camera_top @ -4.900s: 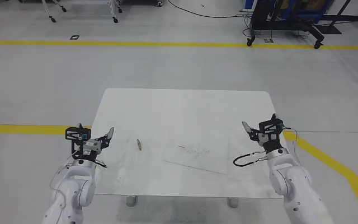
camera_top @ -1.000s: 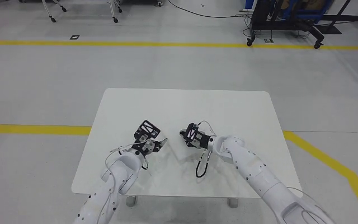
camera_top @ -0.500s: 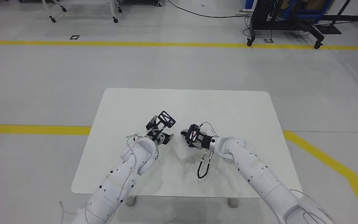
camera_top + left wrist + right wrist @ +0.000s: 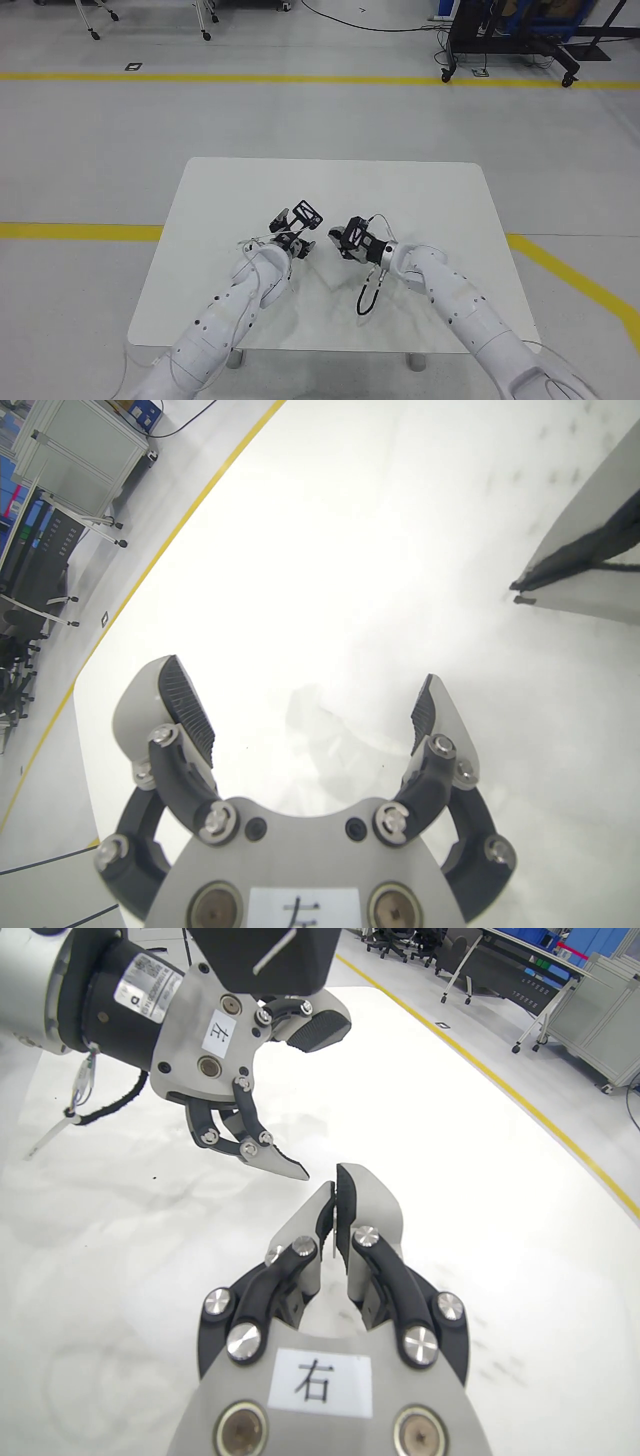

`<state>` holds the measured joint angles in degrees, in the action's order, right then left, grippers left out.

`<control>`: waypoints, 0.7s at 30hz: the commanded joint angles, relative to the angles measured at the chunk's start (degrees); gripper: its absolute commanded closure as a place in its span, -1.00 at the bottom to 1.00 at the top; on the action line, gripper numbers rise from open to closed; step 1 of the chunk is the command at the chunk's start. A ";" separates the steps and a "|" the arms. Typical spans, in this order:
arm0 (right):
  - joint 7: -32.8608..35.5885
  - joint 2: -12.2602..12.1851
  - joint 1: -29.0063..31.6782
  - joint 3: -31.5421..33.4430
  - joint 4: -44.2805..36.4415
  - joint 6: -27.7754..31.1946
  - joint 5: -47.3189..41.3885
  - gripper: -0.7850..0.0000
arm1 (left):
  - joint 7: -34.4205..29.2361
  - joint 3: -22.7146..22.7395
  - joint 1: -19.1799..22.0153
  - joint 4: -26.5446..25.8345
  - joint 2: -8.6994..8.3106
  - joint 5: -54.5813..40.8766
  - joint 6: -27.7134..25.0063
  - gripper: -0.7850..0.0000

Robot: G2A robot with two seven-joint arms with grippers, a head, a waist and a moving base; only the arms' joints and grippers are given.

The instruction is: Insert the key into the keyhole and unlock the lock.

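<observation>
My right gripper [image 4: 334, 1188] is over the middle of the white table [image 4: 420, 190] and shut. A thin silvery sliver [image 4: 332, 1248] shows edge-on between its pads and looks like the key's flat blade. In the left wrist view a small dark tip [image 4: 522, 600] pokes out beside that gripper's finger [image 4: 575, 565]. My left gripper [image 4: 300, 672] is open with nothing between its ribbed pads. It hangs just beside the right gripper [image 4: 345, 240], the two sets of fingertips almost meeting. In the right wrist view the left gripper [image 4: 310, 1100] is turned on its side. I cannot make out a lock.
A black cable [image 4: 365, 295] loops from the right wrist down onto the table. Faint smudges mark the tabletop [image 4: 100, 1228]. The table's rounded far corner [image 4: 80, 690] lies beyond the left gripper, with yellow floor tape [image 4: 300, 78] and wheeled frames past it.
Both arms came in from the table's sides. Over the last second the left gripper crept right, staying close to the right gripper, which shifted slightly right.
</observation>
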<state>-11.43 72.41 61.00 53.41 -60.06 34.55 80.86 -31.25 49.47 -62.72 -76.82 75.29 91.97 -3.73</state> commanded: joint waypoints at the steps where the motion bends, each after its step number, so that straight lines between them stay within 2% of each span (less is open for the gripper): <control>1: -0.33 0.01 0.13 0.35 -0.01 -0.39 -0.78 1.00 | 0.07 0.00 0.09 0.27 0.14 0.13 0.04 -1.00; 7: -2.64 -0.27 0.98 2.04 -0.43 -0.73 -2.77 1.00 | 0.66 0.82 0.54 0.14 0.42 0.21 0.27 -1.00; 11: -3.97 -0.62 1.78 3.45 -0.96 -1.14 -3.59 1.00 | 1.02 4.70 0.32 -3.87 -0.20 -0.25 0.33 -1.00; 15: -3.97 -0.62 1.78 3.45 -0.96 -1.14 -3.59 1.00 | 0.95 14.13 -3.55 -13.18 -2.30 -0.04 -1.80 -1.00; 19: -3.97 -0.62 1.78 3.45 -0.96 -1.14 -3.59 1.00 | 2.82 26.13 -11.83 -23.68 -4.57 -1.53 -6.40 -1.00; 21: -4.35 -0.56 2.10 3.38 -1.50 -0.65 -4.46 1.00 | 4.59 31.59 -16.18 -26.99 -5.41 -2.91 -8.93 -1.00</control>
<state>-15.45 71.79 62.83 56.84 -61.09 33.46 77.22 -27.77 77.29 -76.03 -101.87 70.31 89.81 -11.31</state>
